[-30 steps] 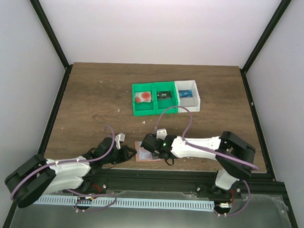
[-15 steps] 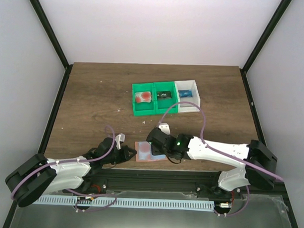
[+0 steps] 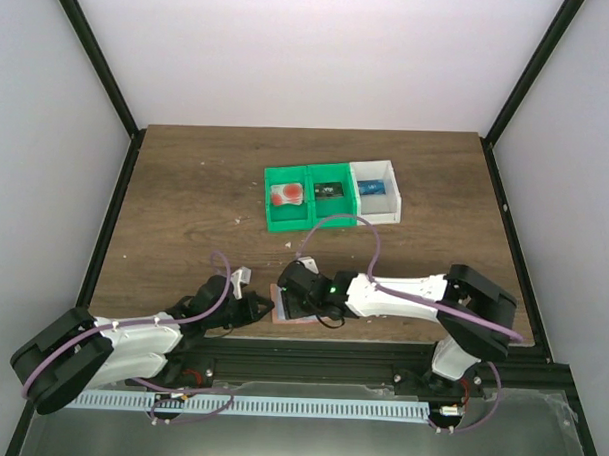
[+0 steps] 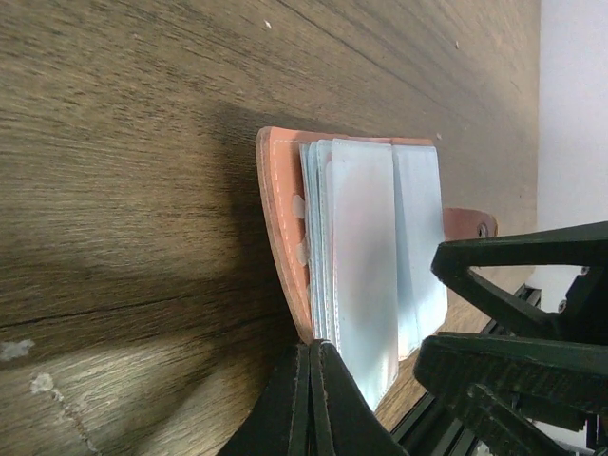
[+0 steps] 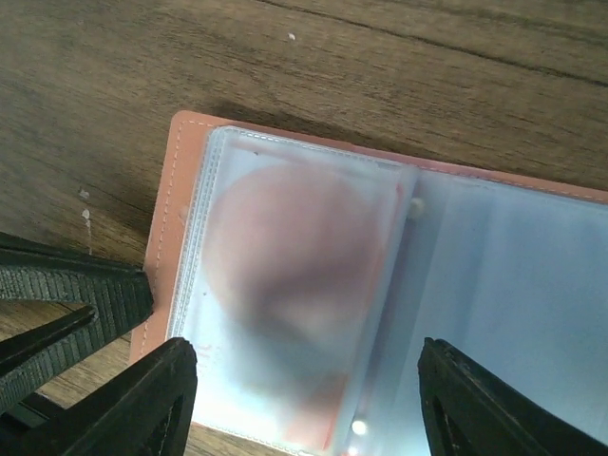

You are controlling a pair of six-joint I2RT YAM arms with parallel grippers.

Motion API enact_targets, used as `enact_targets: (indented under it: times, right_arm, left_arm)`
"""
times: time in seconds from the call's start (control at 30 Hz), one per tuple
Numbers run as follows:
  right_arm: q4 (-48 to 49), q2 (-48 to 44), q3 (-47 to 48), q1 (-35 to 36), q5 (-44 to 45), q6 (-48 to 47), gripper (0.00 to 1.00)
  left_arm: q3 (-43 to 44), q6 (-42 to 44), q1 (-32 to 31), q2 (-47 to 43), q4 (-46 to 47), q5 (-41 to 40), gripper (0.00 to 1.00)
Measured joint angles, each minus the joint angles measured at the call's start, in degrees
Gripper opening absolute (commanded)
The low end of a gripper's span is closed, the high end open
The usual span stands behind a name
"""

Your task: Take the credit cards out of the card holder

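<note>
The card holder (image 3: 280, 316) lies open on the wooden table (image 3: 185, 204), salmon cover down and its clear sleeves (image 4: 366, 247) facing up. The left gripper (image 3: 259, 308) sits at the holder's left edge with its jaws fully closed and the tips pressed against the salmon rim near the middle of that edge. Whether a sliver of that rim is nipped between them cannot be told. The right gripper (image 5: 306, 359) hangs directly over the holder with its fingers (image 5: 157, 399) spread wide. They straddle the top sleeve on the half of the holder nearer the left gripper, with nothing gripped between them; whether they touch the plastic cannot be told. Inside that top sleeve sits a credit card (image 5: 290, 275), pale with a large red-orange blot, blurred but wholly within the pocket. The holder's other half spreads out pale blue-grey beside it. A small salmon tab (image 4: 468, 222) with a snap sticks out from one edge of the holder, close to a finger of the right gripper. Well beyond the holder, three bins stand touching in a row. The left green bin (image 3: 288, 223) holds a second credit card (image 3: 286, 194), the middle green bin (image 3: 332, 218) something dark, and the white bin (image 3: 380, 216) something blue.
</note>
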Motion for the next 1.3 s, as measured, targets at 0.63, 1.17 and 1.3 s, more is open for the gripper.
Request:
enact_targets:
  times: [0.63,1.17,1.3]
  right_arm:
    - [2.4,5.6,1.6,0.5,-2.1,0.0,0.7]
    - [-1.0,6.8,3.4,0.7,1.4,1.4,0.6]
    - [-2.7,6.8,3.6,0.7,3.4,2.3,0.56]
  left_arm:
    - [0.0,0.0,-0.4,0.7,0.3,-0.2,0.0]
    - [0.0,0.0,-0.4,0.0,-0.3,-0.5,0.0]
    - [0.0,0.0,-0.4,0.0,-0.4,-0.5,0.0]
